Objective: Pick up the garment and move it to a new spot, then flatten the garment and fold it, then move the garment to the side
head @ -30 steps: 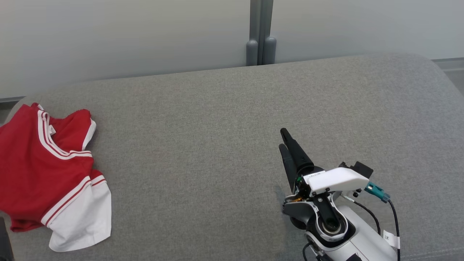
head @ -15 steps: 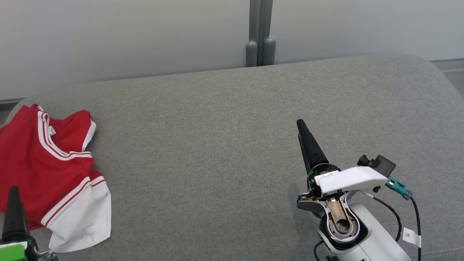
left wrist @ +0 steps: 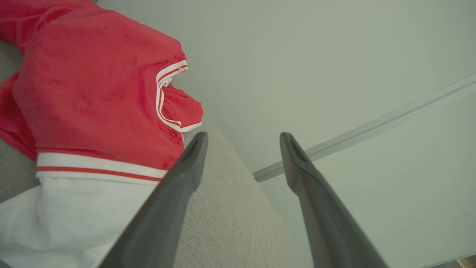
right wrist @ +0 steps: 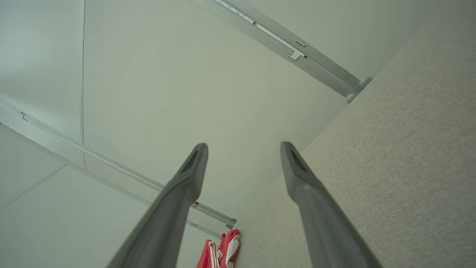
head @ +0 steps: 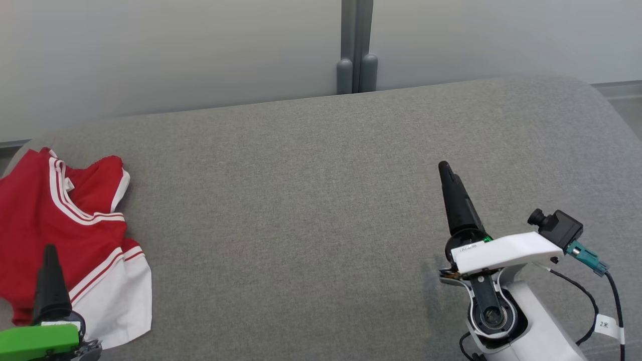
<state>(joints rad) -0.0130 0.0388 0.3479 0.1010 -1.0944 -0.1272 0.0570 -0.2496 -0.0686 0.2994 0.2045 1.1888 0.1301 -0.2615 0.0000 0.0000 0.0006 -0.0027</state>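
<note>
The garment point(head: 55, 225) is a red shirt with white stripes and a white sleeve, lying crumpled at the left end of the grey padded surface point(head: 311, 210). In the left wrist view the garment point(left wrist: 93, 104) lies to the left of the fingers. My left gripper point(head: 49, 255) rises at the lower left over the garment's near part; its fingers stand apart, open and empty, gripper point(left wrist: 243, 139). My right gripper point(head: 445, 170) hovers over bare fabric at the right, open and empty, gripper point(right wrist: 243, 149). Far off in the right wrist view, the garment point(right wrist: 219, 253) is small.
A pale wall runs behind the surface, with a grey vertical post point(head: 356, 50) at its middle. The surface's rounded right corner point(head: 597, 95) drops away to the floor. A cable point(head: 577, 296) with a tag hangs by my right wrist.
My left gripper has come up into the head view over the garment's near edge. My right gripper has shifted to the right. The garment lies as before.
</note>
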